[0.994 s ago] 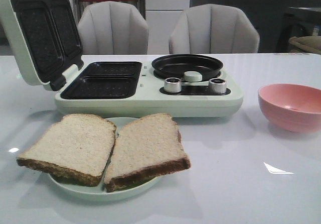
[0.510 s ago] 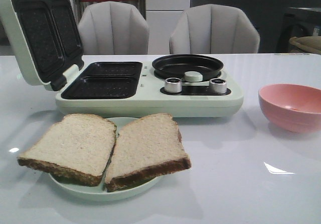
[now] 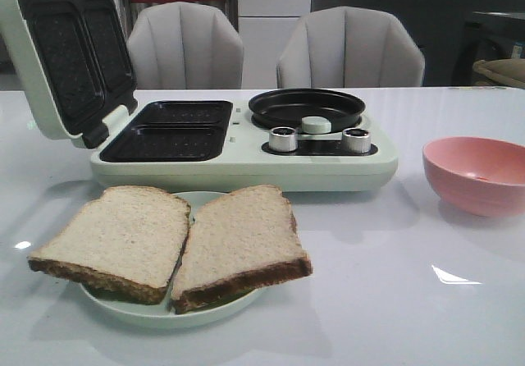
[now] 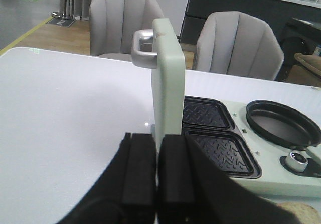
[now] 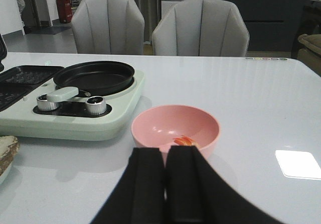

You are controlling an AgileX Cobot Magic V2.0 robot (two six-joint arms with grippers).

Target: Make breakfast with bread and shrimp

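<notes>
Two square slices of pale beige bread with dark brown crusts (image 3: 168, 243) lie side by side on a pale green round plate (image 3: 156, 310) at the near edge of the white tabletop (image 3: 394, 300), overhanging its rim. Behind them stands a mint-green breakfast maker (image 3: 246, 148) with its waffled lid (image 3: 61, 54) raised and a black round frying pan (image 3: 306, 107) on its right half. The shrimp, a tiny pink-orange morsel (image 5: 183, 141), lies in the bottom of a pink round bowl (image 5: 175, 128) to the right of the appliance.

Neither arm shows in the front view. In the wrist views the left gripper (image 4: 157, 169) and the right gripper (image 5: 165, 179) both have their jaws slightly open; the left one sits close to the upright lid, the right one just short of the bowl.

The risks, as I judge them: the shrimp is small and lies low in a curved bowl, so jaws coming down may slip off it or push the bowl away. The slices overhang the plate, so a grip at one edge may tear or drag a slice off. The left gripper could also knock the lid shut.
</notes>
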